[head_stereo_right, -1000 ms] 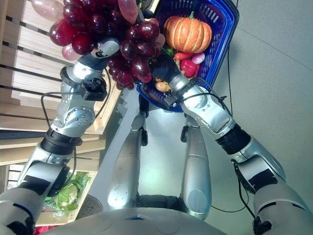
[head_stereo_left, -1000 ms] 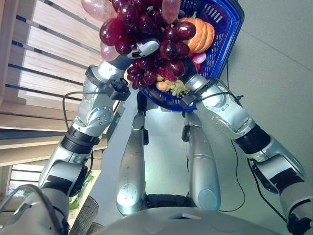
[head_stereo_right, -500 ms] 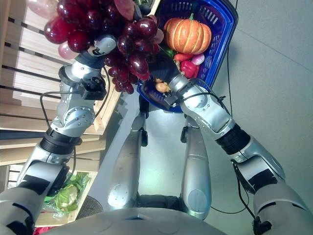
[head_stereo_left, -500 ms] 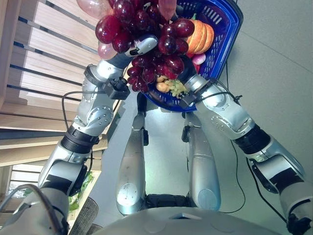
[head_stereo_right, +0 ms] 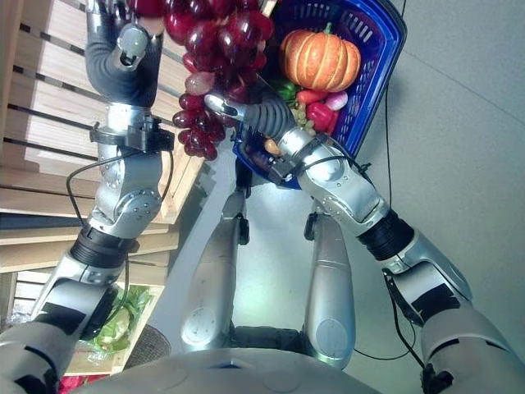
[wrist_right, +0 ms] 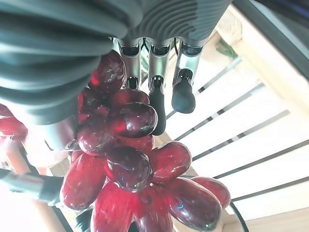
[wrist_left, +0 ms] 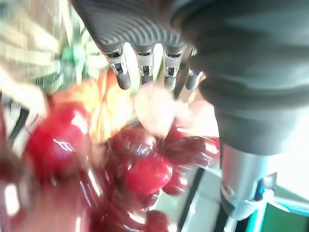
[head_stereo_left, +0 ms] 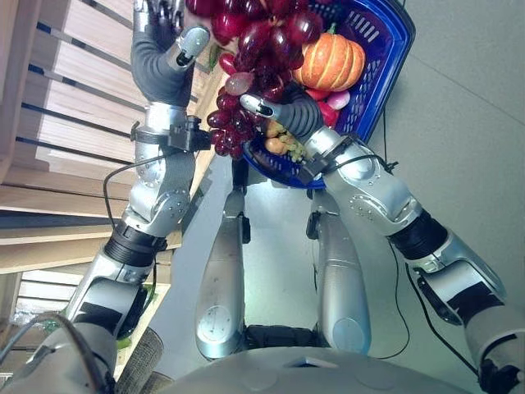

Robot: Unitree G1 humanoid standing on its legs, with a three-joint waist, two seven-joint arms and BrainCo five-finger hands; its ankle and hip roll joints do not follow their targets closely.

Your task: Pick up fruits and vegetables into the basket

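A big bunch of dark red grapes (head_stereo_left: 262, 41) hangs at the top centre, over the near end of the blue basket (head_stereo_left: 392, 49). My left hand (head_stereo_left: 164, 33) is raised beside the bunch's top, with its fingers (wrist_left: 145, 72) spread open. My right hand (head_stereo_left: 287, 115) lies over the basket under the bunch, its fingers (wrist_right: 157, 106) fairly straight against the grapes (wrist_right: 130, 164). The basket stands below that wrist. In the basket lie a pumpkin (head_stereo_left: 332, 64), a red pepper (head_stereo_right: 320, 115) and smaller produce (head_stereo_left: 283, 144).
Wooden slatted shelves (head_stereo_left: 66, 107) run along the left, close to my left arm. A crate with leafy greens (head_stereo_right: 111, 324) sits low at the left. Grey floor (head_stereo_left: 459, 148) spreads to the right.
My left arm has moved sideways and turned, its hand now open beside the grapes. The right thumb now shows under the bunch. The basket has barely moved.
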